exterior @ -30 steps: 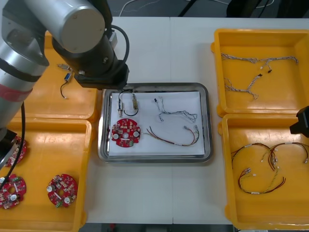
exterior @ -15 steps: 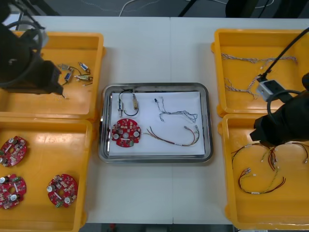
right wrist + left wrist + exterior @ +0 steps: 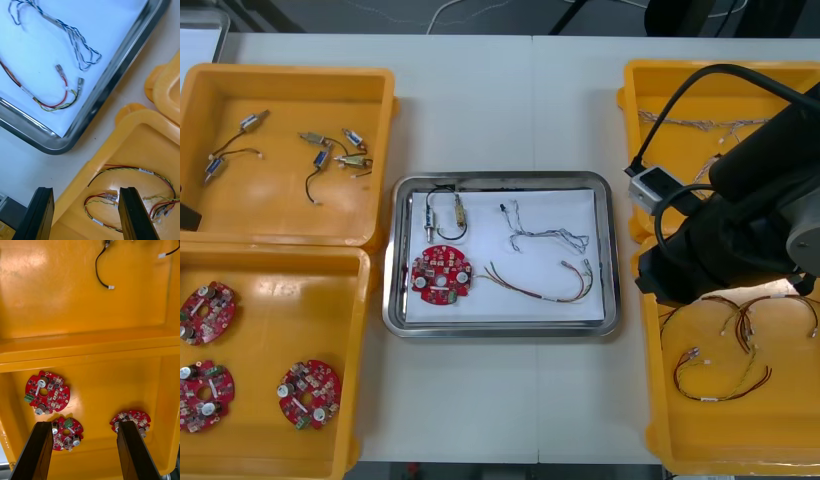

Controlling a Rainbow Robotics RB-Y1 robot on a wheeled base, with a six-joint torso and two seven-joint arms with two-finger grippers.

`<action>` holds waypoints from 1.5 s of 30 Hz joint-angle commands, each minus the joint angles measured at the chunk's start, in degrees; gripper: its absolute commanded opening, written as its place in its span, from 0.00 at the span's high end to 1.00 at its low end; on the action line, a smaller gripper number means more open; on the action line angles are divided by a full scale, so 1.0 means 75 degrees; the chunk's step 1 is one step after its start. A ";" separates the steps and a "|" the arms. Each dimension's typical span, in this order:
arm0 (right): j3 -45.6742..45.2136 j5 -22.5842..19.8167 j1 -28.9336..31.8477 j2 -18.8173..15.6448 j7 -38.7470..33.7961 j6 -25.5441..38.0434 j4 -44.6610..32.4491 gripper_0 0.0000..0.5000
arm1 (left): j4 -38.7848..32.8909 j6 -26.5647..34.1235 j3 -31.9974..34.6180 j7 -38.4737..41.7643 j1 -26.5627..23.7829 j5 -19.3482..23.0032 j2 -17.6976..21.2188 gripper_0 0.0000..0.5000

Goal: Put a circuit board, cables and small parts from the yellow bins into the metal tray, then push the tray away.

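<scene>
Shiny metal tray [image 3: 611, 250] sits on the light worktop [image 3: 500, 400] between the bins, long axis left-right. It's loaded with:
- round red circuit board [image 3: 441, 273]
- red and yellow cable [image 3: 540, 285]
- twisted blue and white cable [image 3: 542, 235]
- black cable with small metal part [image 3: 445, 212]

Looks like only the push is left. Right tool [image 3: 84, 195] is spread and empty over the inner rim of the near right yellow bin [image 3: 650, 350]. The tray's right rim is just to its left, so the right arm is nearer. Left tool [image 3: 84, 427] is spread and empty over the near left yellow bin [image 3: 90, 352]. Push runs across the short axis, toward the far edge.
</scene>
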 commanded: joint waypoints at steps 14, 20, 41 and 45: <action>0.2141 0.0896 -0.2059 0.2253 0.3831 -0.0024 0.1244 0.00 | -0.0182 -0.0290 0.0151 0.0617 0.0350 -0.0507 0.0346 0.00; 0.2855 0.1446 -0.2469 0.2781 0.4827 -0.0024 0.1373 0.00 | -0.0206 -0.0407 0.0140 0.1097 0.0350 -0.0261 0.0299 0.00; 0.4824 0.3157 -0.2410 0.3765 0.5190 -0.0376 0.1701 0.00 | -0.0757 -0.0900 -0.0481 0.1976 0.0327 -0.0413 0.0276 0.00; 0.4871 0.3368 -0.2211 0.3929 0.5155 -0.0376 0.1807 0.00 | -0.0874 -0.0911 -0.0563 0.1988 0.0338 -0.0589 0.0264 0.00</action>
